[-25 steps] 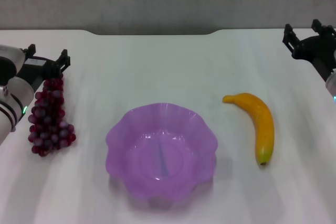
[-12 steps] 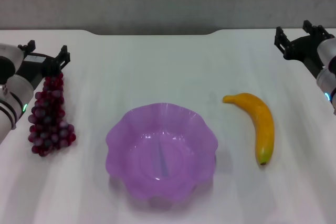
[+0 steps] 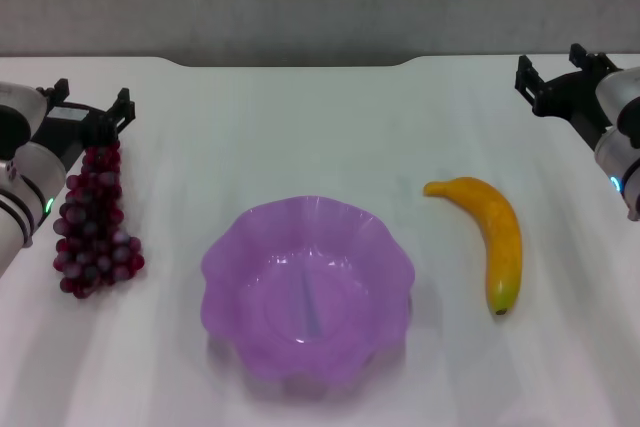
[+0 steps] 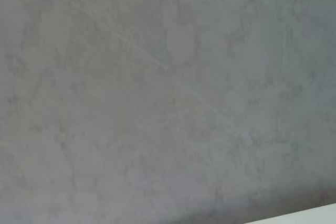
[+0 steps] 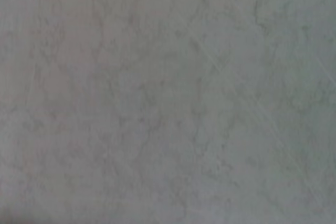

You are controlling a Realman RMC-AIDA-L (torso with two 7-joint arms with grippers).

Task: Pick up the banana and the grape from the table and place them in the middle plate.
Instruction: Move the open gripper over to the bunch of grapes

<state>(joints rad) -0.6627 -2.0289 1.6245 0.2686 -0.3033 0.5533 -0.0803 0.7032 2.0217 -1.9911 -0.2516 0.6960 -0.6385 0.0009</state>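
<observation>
Spread fingers on both grippers: the right gripper (image 3: pixel 558 75) has slid inward toward the banana (image 3: pixel 494 235), while the left gripper (image 3: pixel 88 107) stays at the grape (image 3: pixel 93 222) bunch's far end. On the table (image 3: pixel 300 127), the middle plate (image 3: pixel 308 287) holds nothing, so both pickups look still ahead.

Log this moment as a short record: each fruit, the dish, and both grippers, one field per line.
banana: lying on the table, to the right of the dish, untouched
grape: lying on the table, to the left of the dish
middle plate: purple, centre front, holds no fruit
left gripper: jaws open, at the far end of the grape bunch
right gripper: jaws open, near the far right edge, beyond the banana and apart from it
</observation>
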